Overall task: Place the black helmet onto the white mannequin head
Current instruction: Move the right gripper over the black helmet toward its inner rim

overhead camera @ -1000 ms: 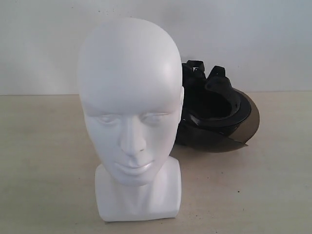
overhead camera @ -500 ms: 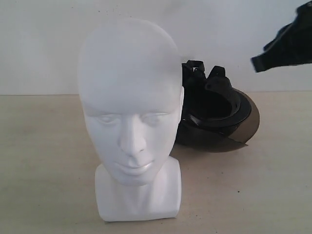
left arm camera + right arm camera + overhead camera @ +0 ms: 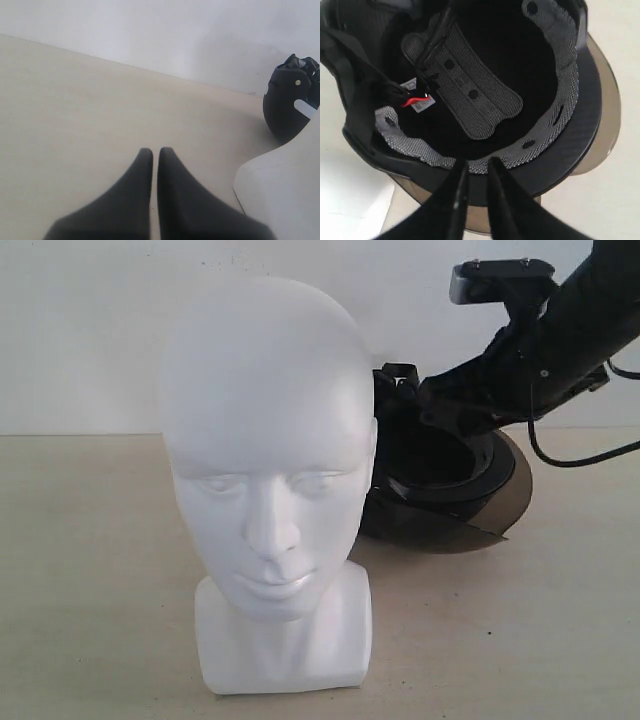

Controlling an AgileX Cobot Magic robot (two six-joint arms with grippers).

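The white mannequin head (image 3: 265, 470) stands upright at the front of the table, facing the exterior camera. Behind it to the right lies the black helmet (image 3: 440, 475), upside down with its tinted visor (image 3: 505, 490) toward the right. My right gripper (image 3: 425, 398) has reached in from the upper right and hovers over the helmet's opening. In the right wrist view its fingers (image 3: 477, 164) stand slightly apart above the padded rim of the helmet (image 3: 485, 100), with nothing between them. A red buckle (image 3: 412, 101) shows inside. My left gripper (image 3: 151, 151) is shut and empty over bare table.
A pale wooden table (image 3: 90, 570) meets a white wall (image 3: 90, 330) behind. In the left wrist view the mannequin's white base (image 3: 280, 195) is close beside the gripper, and the helmet (image 3: 282, 107) lies farther off near the wall.
The right arm has come into the exterior view from the upper right and lowered to the helmet. The helmet and the mannequin head have not moved.
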